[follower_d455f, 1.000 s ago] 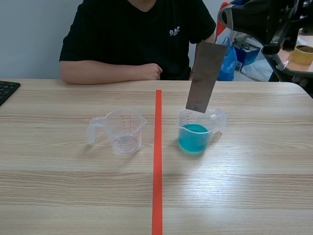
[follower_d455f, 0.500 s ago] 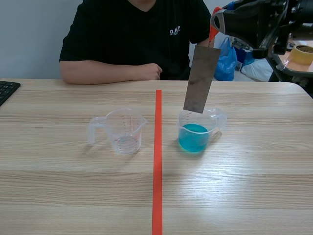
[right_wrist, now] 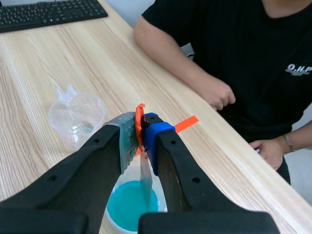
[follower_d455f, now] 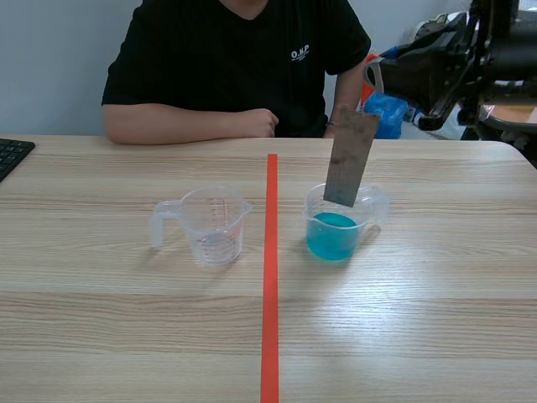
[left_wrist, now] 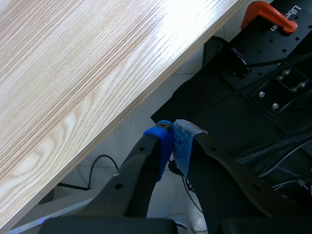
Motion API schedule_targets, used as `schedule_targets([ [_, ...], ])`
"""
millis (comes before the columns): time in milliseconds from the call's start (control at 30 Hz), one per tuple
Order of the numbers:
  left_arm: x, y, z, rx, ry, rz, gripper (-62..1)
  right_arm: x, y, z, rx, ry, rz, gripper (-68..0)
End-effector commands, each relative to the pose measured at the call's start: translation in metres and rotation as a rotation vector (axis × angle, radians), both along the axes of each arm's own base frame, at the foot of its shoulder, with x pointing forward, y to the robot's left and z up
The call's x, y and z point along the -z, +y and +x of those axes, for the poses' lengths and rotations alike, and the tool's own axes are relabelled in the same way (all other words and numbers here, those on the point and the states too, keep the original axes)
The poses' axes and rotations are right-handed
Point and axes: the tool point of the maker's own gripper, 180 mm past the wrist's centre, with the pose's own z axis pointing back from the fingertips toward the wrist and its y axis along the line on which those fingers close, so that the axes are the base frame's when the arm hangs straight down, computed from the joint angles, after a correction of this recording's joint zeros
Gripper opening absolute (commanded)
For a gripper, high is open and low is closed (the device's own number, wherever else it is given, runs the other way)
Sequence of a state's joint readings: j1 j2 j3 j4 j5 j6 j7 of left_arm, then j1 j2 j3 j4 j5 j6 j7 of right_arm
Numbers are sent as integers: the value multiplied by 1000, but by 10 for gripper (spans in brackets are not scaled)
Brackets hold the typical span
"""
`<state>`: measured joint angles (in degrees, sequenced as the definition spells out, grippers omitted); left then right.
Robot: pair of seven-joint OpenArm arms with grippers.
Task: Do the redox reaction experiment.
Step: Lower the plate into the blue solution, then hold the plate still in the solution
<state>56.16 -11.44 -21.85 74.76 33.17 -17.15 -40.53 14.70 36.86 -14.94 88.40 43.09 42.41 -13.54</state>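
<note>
- The right arm (follower_d455f: 436, 63) is coming in from the right, raised above the tabletop (follower_d455f: 419, 319). The right jaws are pointing sideways, nearly level, and clenching the orange-tipped top of a grey metal strip (follower_d455f: 350, 158).
- The strip is hanging nearly upright, leaning slightly, with its lower end sitting inside the rim of the cup of blue liquid (follower_d455f: 334, 228). Whether it is touching the liquid cannot be told.
- The left jaws are pressing together on nothing, hanging beside and below the tabletop's edge, near a black frame carrying an orange clamp (left_wrist: 265, 14).
- An empty clear measuring cup (follower_d455f: 211, 225) is standing across the red tape line (follower_d455f: 270, 277) from the blue one, well apart from it.
- A person (follower_d455f: 235, 59) in a black shirt is sitting across the tabletop, resting a forearm on it.
- A keyboard (follower_d455f: 13, 155) is lying at the left edge.
</note>
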Motion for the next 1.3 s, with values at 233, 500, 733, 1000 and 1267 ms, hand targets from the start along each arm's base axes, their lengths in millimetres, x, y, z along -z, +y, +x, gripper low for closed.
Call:
schedule_targets([
  [233,-6,1,7,-2,-27,-3,-582,30,0,11,21,20,0,-667],
  [500,-6,0,7,-1,-29,-5,-582,60,2,13,28,42,-25,-667],
  [733,-6,0,7,-2,-30,-6,-582,66,2,13,27,39,-43,-667],
  [1000,-6,0,7,-2,-30,-6,-582,67,2,13,27,38,-48,-667],
  [1267,-6,0,7,-2,-30,-6,-582,68,2,13,27,38,-56,-667],
])
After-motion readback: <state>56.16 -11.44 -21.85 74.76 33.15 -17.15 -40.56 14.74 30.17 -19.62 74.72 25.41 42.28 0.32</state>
